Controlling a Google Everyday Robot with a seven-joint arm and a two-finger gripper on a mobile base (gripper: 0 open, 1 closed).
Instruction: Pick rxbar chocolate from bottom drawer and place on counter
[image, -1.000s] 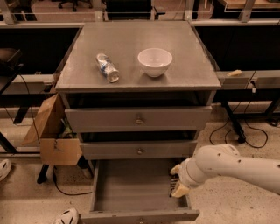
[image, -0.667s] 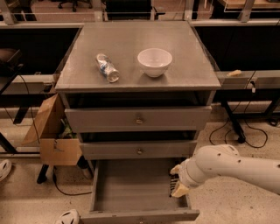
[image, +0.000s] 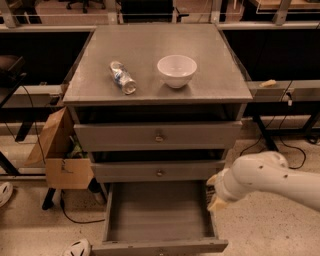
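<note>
The bottom drawer (image: 159, 212) is pulled open and its grey floor shows bare. The rxbar chocolate is not in view on that floor; the drawer's right rear corner is hidden behind my wrist. My gripper (image: 214, 194) hangs at the drawer's right wall, near its rear, at the end of the white arm (image: 265, 177) that comes in from the right. The counter (image: 158, 60) is the grey cabinet top above the drawers.
A silver can lies on the counter left of a white bowl (image: 176, 70). The two upper drawers (image: 159, 136) are shut. A cardboard box (image: 59, 156) stands left of the cabinet, with cables and table legs on both sides.
My arm and gripper have shifted slightly up and to the right at the drawer's right wall. Nothing else has moved.
</note>
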